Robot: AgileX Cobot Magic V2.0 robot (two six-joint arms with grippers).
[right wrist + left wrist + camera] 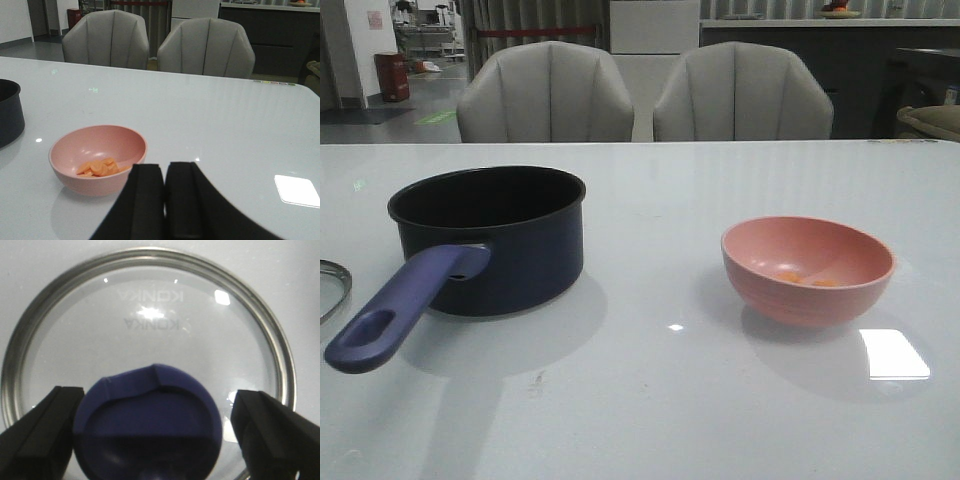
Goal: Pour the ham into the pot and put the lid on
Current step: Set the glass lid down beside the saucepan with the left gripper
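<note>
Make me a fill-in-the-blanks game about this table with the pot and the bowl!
1. The ham slices lie inside the pink ____.
2. The pot has nothing inside, and its handle is colored ____.
3. The left gripper is open around the blue ____ of the lid.
4. The right gripper has its fingers ____.

Missing words: bowl; blue; knob; shut
</note>
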